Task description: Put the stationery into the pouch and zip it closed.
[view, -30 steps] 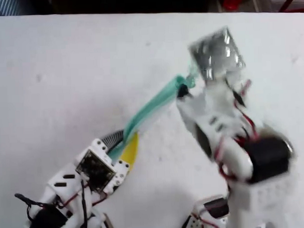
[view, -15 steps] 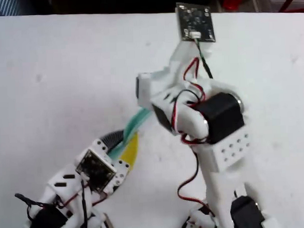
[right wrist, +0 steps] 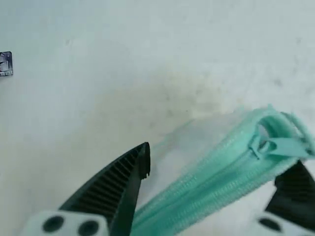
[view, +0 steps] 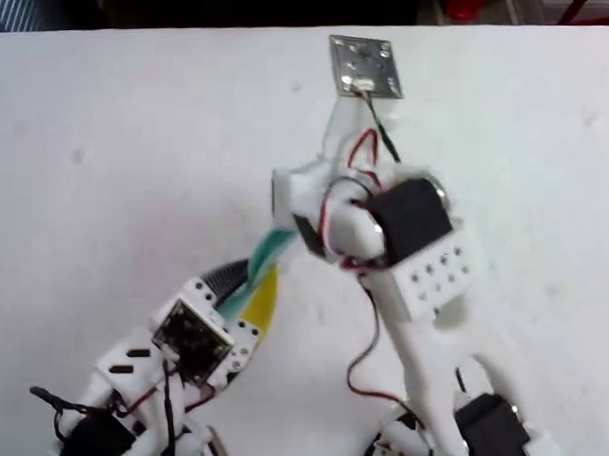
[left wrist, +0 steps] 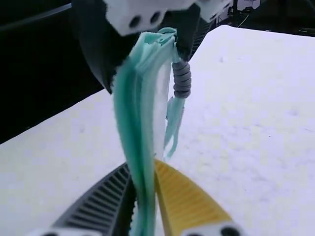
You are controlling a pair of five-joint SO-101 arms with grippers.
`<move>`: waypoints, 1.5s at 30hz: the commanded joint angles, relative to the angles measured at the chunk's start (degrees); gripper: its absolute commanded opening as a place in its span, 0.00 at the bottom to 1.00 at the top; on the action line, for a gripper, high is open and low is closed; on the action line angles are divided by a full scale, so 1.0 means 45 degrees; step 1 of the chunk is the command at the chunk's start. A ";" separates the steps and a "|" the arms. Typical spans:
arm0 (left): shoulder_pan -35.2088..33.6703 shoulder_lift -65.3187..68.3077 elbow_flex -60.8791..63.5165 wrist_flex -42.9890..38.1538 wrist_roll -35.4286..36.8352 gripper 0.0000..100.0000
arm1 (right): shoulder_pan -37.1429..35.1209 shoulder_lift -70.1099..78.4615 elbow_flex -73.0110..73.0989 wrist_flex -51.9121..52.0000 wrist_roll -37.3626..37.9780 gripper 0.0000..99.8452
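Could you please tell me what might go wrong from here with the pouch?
The right gripper, jaws open astride the pouch, might close on fabric and miss the small zipper pull. The left gripper pinches the pouch's thin edge; a tug along the zipper could slip it free.

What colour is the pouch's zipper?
Mint green; the pouch zipper shows best in the right wrist view.

light: bright, diffuse | shadows: faint, soft | glare: white table [view: 101,145] washed out

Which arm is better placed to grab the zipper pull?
Right. The right gripper, fingers open, straddles the zipper pull; the left gripper is shut on the other end of the pouch, anchoring it.
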 commanded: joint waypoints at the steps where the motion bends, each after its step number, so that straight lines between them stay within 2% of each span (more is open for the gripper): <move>1: -0.0147 0.0225 -0.0039 0.0059 -0.0098 0.02 | -0.0029 0.0459 -0.0020 -0.0420 0.0000 0.28; 6: -0.0127 0.0225 -0.0039 0.0059 -0.0156 0.02 | 0.0049 0.0694 -0.0039 -0.0420 0.0039 0.02; 7: -0.0088 0.0225 -0.0059 0.0039 -0.0176 0.02 | 0.0068 0.0694 -0.0078 -0.0381 0.0293 0.01; 9: -0.0068 0.0225 -0.0117 0.0039 -0.0176 0.05 | 0.0049 0.0694 -0.0332 -0.0264 0.0801 0.04; 13: -0.0166 0.0225 -0.0137 0.0254 0.0156 0.23 | 0.0088 0.0694 -0.1094 0.0068 0.0996 0.02; 14: -0.0322 0.0225 -0.0195 0.0371 0.0547 0.24 | 0.0166 0.0694 -0.1348 0.0127 0.0996 0.02; 18: -0.1065 0.0225 -0.1328 0.1074 0.0821 0.24 | 0.1045 0.0811 -0.2462 -0.0186 0.1387 0.02; 23: -0.2139 0.0225 -0.3067 0.2403 0.0821 0.24 | 0.1670 0.0811 -0.2618 -0.2374 0.3966 0.02; 27: -0.3233 0.0225 -0.3731 0.2755 0.0860 0.24 | 0.1455 0.0830 -0.2618 -0.3683 0.3946 0.02; 31: -0.5226 0.0225 -0.3165 0.1661 0.1153 0.24 | 0.0557 0.1065 -0.2168 -0.4718 0.3614 0.02; 37: -0.8781 0.0225 -0.1328 -0.0996 0.4747 0.24 | -0.0576 0.2002 -0.1250 -0.6261 0.3595 0.02; 40: -0.9543 0.0225 -0.0879 -0.1485 0.5705 0.24 | -0.0107 0.2549 -0.0938 -0.6066 0.3556 0.02; 45: -0.9524 0.0225 -0.0801 -0.1485 0.5783 0.24 | 0.1788 0.3722 0.1407 -0.7082 0.3575 0.02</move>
